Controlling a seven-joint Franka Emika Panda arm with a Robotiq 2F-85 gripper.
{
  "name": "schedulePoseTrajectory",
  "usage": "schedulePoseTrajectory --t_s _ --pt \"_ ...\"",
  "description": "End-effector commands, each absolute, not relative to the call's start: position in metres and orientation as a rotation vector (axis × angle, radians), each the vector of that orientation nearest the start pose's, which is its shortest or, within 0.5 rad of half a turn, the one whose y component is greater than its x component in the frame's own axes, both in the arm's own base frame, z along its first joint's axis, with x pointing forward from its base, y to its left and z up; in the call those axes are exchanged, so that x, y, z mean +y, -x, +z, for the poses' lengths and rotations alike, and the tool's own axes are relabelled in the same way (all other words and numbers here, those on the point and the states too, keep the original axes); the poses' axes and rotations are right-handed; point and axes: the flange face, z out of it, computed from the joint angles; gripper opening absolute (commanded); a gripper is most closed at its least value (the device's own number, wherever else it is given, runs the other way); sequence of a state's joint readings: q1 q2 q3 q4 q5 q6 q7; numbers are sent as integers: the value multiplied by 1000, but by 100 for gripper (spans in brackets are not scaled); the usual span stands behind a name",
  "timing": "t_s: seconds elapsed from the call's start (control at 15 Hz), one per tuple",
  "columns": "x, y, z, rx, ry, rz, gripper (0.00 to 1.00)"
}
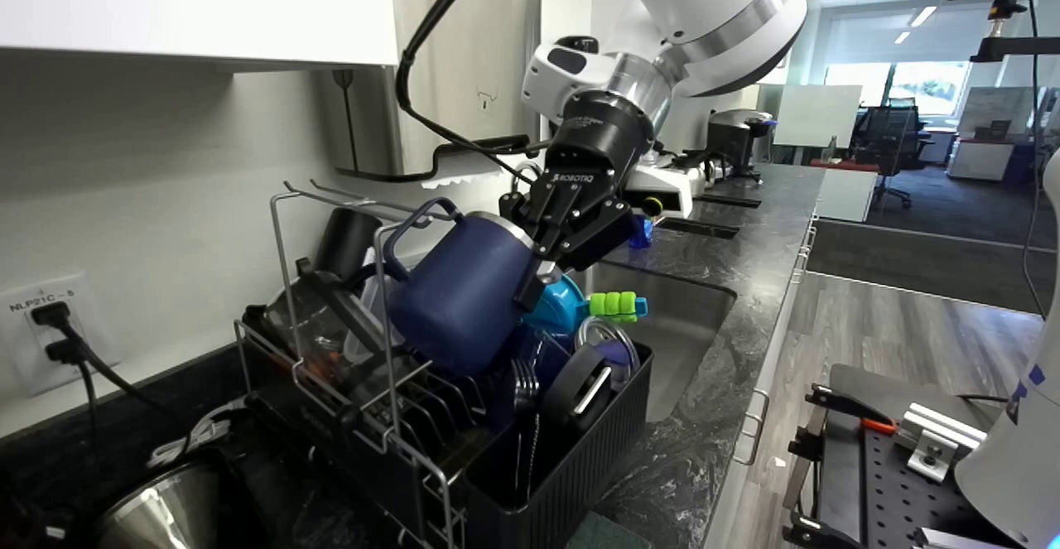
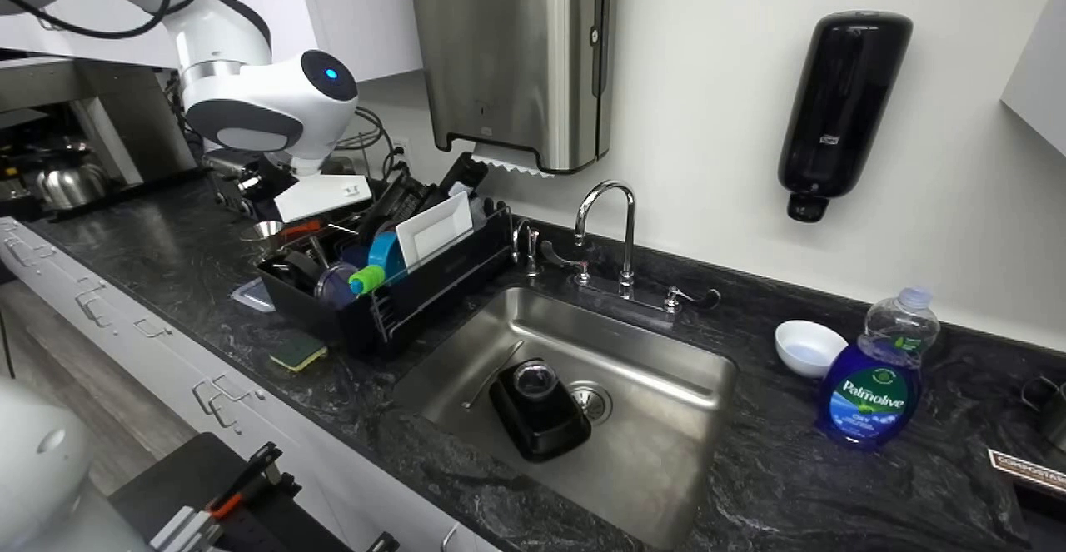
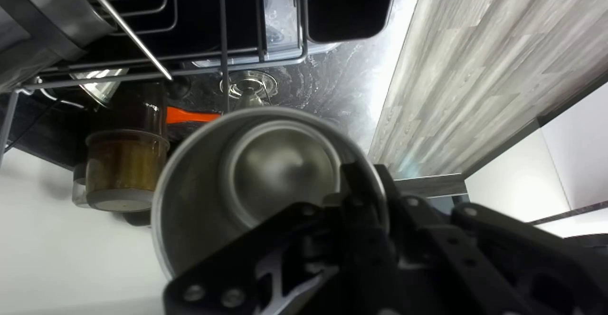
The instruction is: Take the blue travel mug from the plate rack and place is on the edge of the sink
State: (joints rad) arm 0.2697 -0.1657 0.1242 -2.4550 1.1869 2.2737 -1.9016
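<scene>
The dark navy blue travel mug (image 1: 464, 292) is tilted in and just above the black wire plate rack (image 1: 348, 450). Its steel rim faces up toward my gripper (image 1: 538, 263), and its handle points to the wall side. In the wrist view my gripper (image 3: 370, 172) has one finger inside the mug (image 3: 280, 172) and one outside, closed on the rim. Whether the mug's bottom touches the prongs is unclear. The rack (image 2: 441, 290) stands beside the steel sink (image 2: 641, 469). In that exterior view I cannot make out the mug, and the gripper is mostly hidden.
A turquoise item (image 1: 563, 305) with a green handle and a utensil bin (image 1: 571, 450) sit beside the mug. A white plate (image 2: 435, 227) stands sink-side. A towel dispenser (image 2: 512, 52) hangs above. The faucet (image 2: 629, 240) rises behind the sink, which holds a black container (image 2: 541, 419).
</scene>
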Motion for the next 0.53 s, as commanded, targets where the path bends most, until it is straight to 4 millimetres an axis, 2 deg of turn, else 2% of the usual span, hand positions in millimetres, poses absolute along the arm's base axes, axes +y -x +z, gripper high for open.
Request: schedulePoseTrajectory --t_s 0.0,0.2,0.47 --pt "199 -425 369 -1610 1761 -774 2" --pt "201 -418 376 -1624 1736 -777 2" --pt "201 -397 394 -1648 1674 -774 2"
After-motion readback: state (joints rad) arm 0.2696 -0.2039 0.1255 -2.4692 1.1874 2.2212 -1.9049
